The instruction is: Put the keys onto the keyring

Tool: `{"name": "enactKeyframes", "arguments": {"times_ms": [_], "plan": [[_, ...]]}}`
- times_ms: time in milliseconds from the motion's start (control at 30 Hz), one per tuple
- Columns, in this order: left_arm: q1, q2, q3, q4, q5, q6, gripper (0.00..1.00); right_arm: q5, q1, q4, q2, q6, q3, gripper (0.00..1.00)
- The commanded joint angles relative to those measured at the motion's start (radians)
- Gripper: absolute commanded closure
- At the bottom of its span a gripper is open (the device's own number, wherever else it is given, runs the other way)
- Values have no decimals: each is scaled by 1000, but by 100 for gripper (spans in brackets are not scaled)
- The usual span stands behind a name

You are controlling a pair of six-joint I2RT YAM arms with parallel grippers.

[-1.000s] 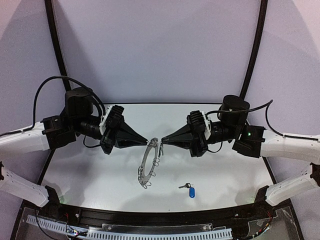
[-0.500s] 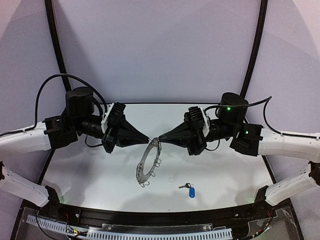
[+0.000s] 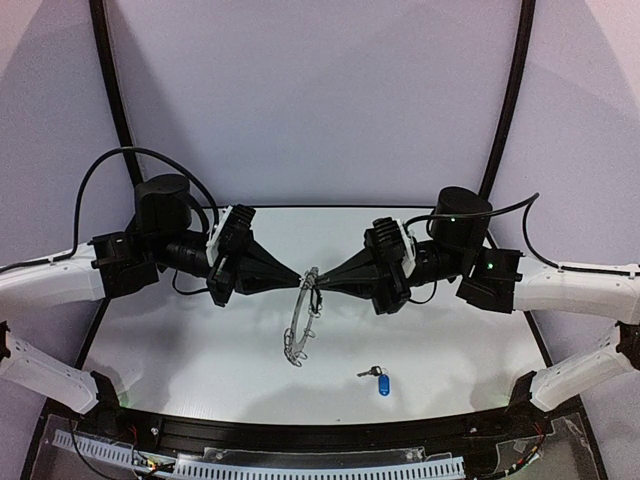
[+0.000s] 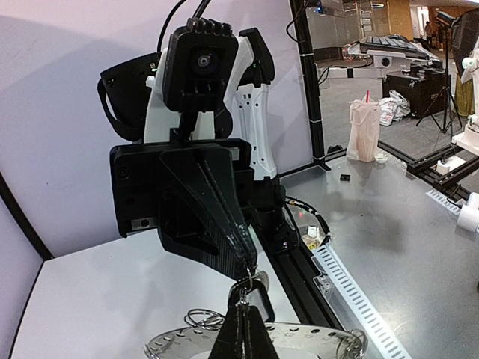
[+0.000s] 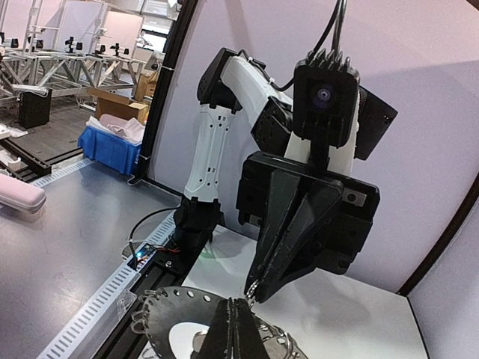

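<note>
Left gripper (image 3: 300,277) is clamped shut on the ring's (image 3: 297,322) top rim, holding it on edge. Right gripper (image 3: 322,283), also closed, meets it there, perhaps pinching the dark key (image 4: 254,286); too small to tell. Tagged key (image 3: 378,380) lies right of the ring, unthreaded: at least 1 of 2 remains.

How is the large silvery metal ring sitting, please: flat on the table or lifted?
Lifted: the silvery metal ring hangs tilted from where the shut left gripper and right gripper meet.

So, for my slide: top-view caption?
Left gripper and right gripper, both shut, hold a large silvery perforated metal ring; blue-tagged silver key lies nearby.
</note>
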Motion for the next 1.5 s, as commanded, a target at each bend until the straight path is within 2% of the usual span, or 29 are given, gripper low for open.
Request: {"name": "enactKeyframes", "arguments": {"times_ms": [0,867,1467], "plan": [[-5,-1,-5,24,7,-10,99,-8,13,38,13,-7,31,100],[-5,-1,-8,44,42,-30,99,60,15,33,10,-15,12,100],[-4,-15,-25,65,51,-30,99,42,14,88,4,14,-10,100]]}}
